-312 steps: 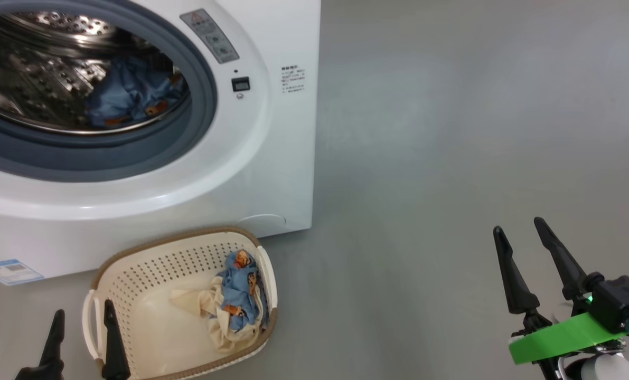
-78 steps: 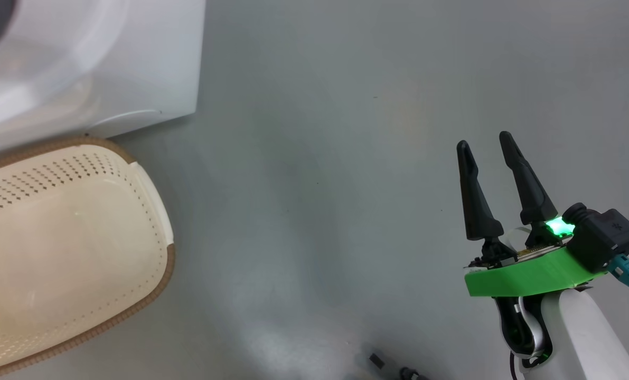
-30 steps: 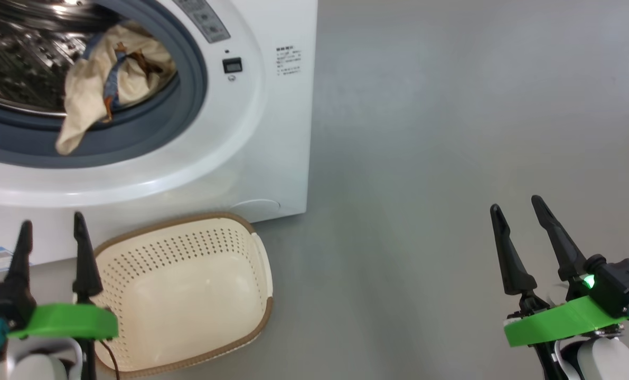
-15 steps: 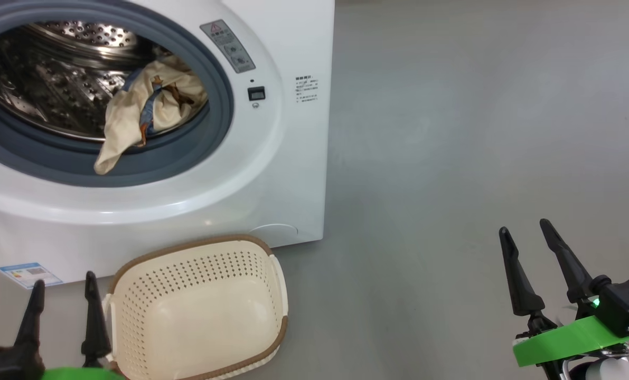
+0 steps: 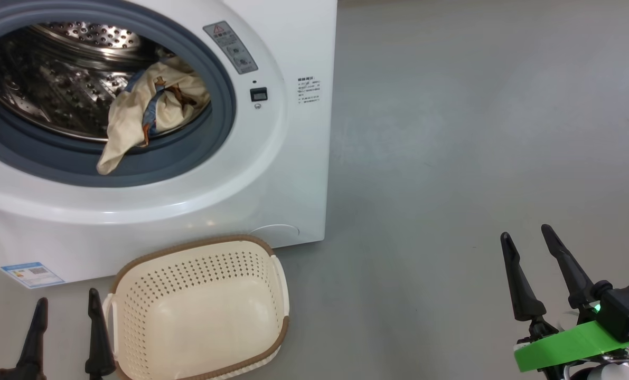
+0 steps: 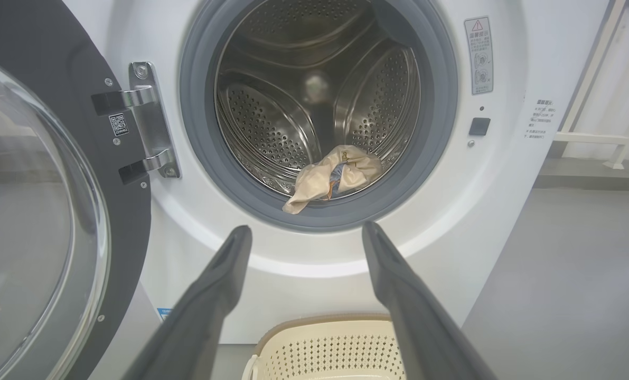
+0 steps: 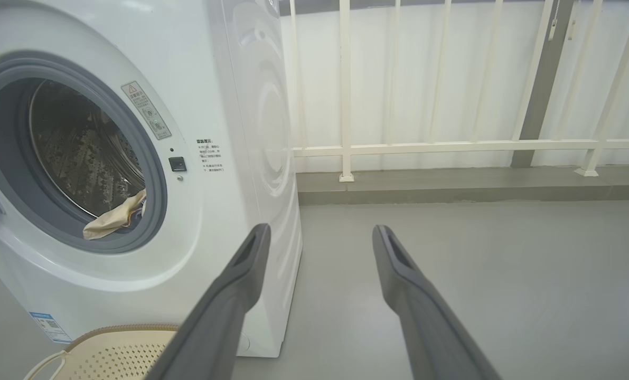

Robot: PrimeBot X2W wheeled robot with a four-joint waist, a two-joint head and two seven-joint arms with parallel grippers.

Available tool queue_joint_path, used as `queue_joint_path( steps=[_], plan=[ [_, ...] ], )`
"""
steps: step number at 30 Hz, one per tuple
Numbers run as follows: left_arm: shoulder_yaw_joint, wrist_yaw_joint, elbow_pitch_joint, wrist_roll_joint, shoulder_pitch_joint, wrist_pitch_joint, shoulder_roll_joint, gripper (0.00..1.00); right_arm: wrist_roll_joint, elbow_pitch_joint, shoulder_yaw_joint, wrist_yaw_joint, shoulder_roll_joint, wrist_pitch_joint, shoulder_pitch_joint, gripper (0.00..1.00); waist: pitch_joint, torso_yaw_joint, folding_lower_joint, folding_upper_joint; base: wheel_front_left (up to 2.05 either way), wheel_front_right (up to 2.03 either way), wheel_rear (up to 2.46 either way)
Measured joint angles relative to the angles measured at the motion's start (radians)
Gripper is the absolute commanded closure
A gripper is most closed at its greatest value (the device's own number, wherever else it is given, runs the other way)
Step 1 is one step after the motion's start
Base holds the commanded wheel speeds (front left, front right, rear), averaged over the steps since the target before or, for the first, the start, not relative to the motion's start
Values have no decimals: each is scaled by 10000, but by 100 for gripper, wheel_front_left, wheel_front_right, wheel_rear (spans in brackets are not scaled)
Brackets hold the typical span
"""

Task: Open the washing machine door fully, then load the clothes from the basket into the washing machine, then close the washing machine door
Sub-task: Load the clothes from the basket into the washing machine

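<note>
Head: basket [image 5: 198,322] empty, just right of left gripper [image 5: 67,296] fingers, it and right gripper [image 5: 525,232] both spread, holding nothing; left wrist: clothes [image 6: 332,177] in washing machine [image 6: 504,211] drum [image 6: 272,121] above the fingers, tail over grey ring [image 6: 198,148], washing machine door [image 6: 29,211] open far left; right wrist: warning-triangle sticker [image 7: 146,110] left of fingers, print unreadable.

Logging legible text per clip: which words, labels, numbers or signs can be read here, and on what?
No text is legible enough to quote.
Warning sticker on the washing machine: red triangle sign, print too small.
Printed block on its front: too small.
Blue label low on its front: blurred.
QR sticker on the washing machine door, by the hinge: code only.
</note>
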Motion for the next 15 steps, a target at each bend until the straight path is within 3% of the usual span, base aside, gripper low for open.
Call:
queue_joint_path(
  steps=[15],
  plan=[
    [-102, 98, -144, 0, 2, 0, 0, 0, 0, -2, -2, 0, 12, 0, 1, 0, 97, -28, 0, 0, 0, 0, 0]
  ],
)
